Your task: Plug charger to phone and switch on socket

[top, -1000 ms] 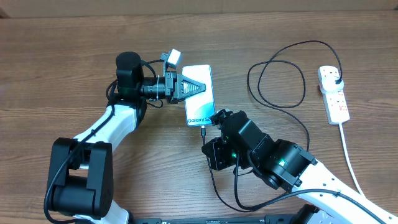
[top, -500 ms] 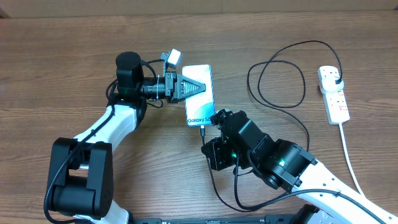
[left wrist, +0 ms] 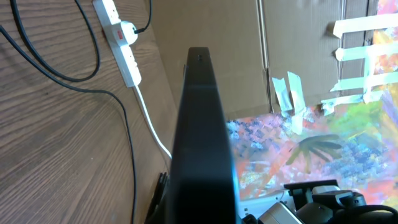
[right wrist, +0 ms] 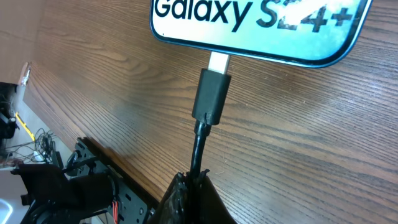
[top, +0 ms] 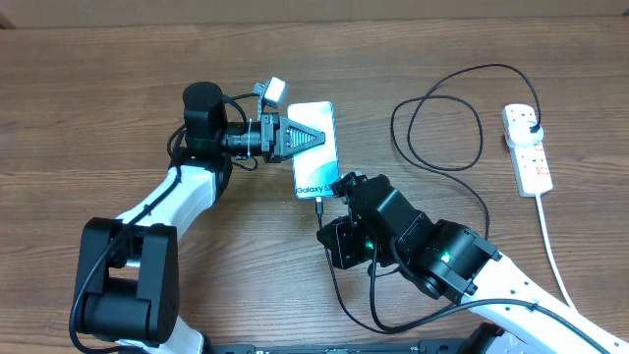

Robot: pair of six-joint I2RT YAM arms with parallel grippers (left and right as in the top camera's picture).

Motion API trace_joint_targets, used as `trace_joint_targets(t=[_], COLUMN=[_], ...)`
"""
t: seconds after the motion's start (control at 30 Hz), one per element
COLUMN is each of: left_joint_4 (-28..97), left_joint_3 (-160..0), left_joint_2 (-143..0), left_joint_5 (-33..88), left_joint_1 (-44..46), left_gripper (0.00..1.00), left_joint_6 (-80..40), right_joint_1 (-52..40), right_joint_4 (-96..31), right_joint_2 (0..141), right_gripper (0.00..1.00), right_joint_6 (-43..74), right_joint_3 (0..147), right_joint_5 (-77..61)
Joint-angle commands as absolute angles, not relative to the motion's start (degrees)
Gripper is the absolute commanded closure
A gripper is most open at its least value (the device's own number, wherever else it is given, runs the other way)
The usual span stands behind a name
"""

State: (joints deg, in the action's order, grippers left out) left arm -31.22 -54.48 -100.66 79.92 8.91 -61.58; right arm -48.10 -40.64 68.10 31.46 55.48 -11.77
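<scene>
phone (right wrist: 261, 25) "galaxy s24+" in left jaws, charger (right wrist: 211, 96) tip at its port, not yet plugged in, pinched by right jaws

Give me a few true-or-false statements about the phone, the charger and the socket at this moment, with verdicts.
1. The plug sits in the socket. True.
2. The phone lies screen down. False: the lit screen with its Galaxy lettering faces up.
3. The right fingers pinch the cable just behind the connector. True.
4. The connector lies far from the phone. False: it is at the phone's end, with its metal tip showing.
5. The left fingers are off the phone. False: they grip its side.
</scene>
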Motion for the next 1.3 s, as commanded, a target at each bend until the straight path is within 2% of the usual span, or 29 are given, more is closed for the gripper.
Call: trace_joint_targets(t=[0.0,0.7,1.27], left_joint_4=[-31.31,-31.35,-31.31], left_joint_3=[-56.18,-56.18,-56.10], left_joint_2=[-100.38,-100.38,-100.38], left_joint_5=[80.62,83.07,83.90], left_joint_1=[8.71,8.69,8.71], left_gripper=[0.96,0.96,0.96], left_joint_6=[-63.07,-64.25,-58.65], right_joint_1=[-48.27,-48.25,-48.25], right_joint_4=[-40.10,-40.51,-39.27], right_joint_2=[67.90,67.90,67.90], right_gripper=[0.96,0.96,0.96], right_joint_6=[31.07,31.07,31.07], right_joint_3=[55.55,55.55,55.55], right_joint_5=[-11.60,-10.07,-8.99])
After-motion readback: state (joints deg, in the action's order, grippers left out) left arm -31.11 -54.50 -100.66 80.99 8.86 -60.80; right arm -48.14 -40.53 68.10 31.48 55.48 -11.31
